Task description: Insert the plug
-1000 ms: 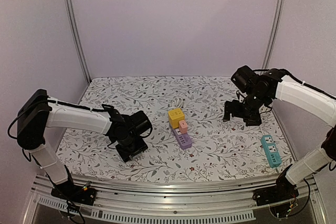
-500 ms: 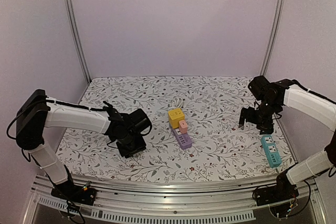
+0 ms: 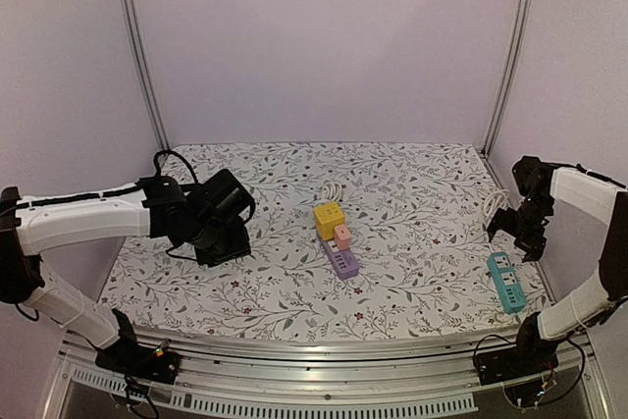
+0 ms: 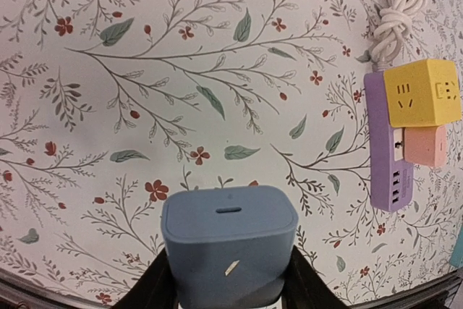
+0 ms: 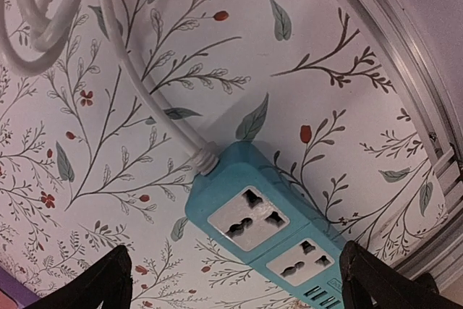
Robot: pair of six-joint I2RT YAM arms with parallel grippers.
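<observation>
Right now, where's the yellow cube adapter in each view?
Top external: yellow cube adapter sits mid-table, at the far end of the purple power strip.
Left wrist: at the right edge, upper half, on the same strip.
Right wrist: not in it; that view shows the teal power strip.
Shared landmark: the floral tablecloth is in all three views; the purple strip links the top and left wrist views.

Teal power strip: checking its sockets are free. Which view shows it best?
Right wrist view: the teal power strip is close, two empty sockets visible. Top external shows it small at the right edge; left wrist, at most a sliver.
</observation>
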